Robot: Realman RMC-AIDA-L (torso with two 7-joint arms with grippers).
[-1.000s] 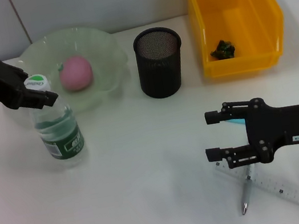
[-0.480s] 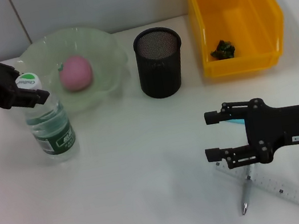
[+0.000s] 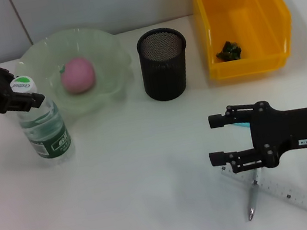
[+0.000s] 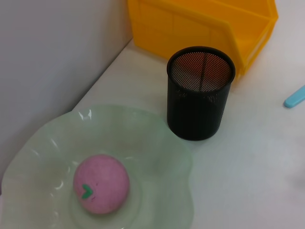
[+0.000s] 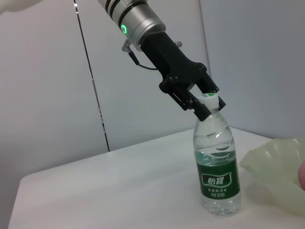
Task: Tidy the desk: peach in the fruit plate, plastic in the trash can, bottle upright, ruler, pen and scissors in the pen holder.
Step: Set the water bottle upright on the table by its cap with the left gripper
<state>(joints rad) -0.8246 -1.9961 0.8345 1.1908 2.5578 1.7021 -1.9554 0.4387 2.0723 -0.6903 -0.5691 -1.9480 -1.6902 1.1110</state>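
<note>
I have the left gripper [image 3: 30, 95] at the left edge of the head view, its fingers closed on the neck of the bottle [image 3: 43, 129] just under the white cap. The bottle stands with its long axis close to vertical, base on the table [image 3: 145, 170], just in front of the plate [image 3: 108, 51]; in the right wrist view it looks upright and settled. I judge the coming move is to let go and lift straight up, since the plate rim lies close behind and sideways travel could tip the bottle.

The peach [image 3: 77, 75] sits in the plate, the plastic [image 3: 229, 50] in the bin [image 3: 276, 16]. The right gripper [image 3: 220, 139], lower right, holds its fingers wide apart over the ruler [image 3: 292, 194] and pen [image 3: 253, 198]; it is far nearer them than the left. Open table lies between it and the holder [image 3: 165, 72].
</note>
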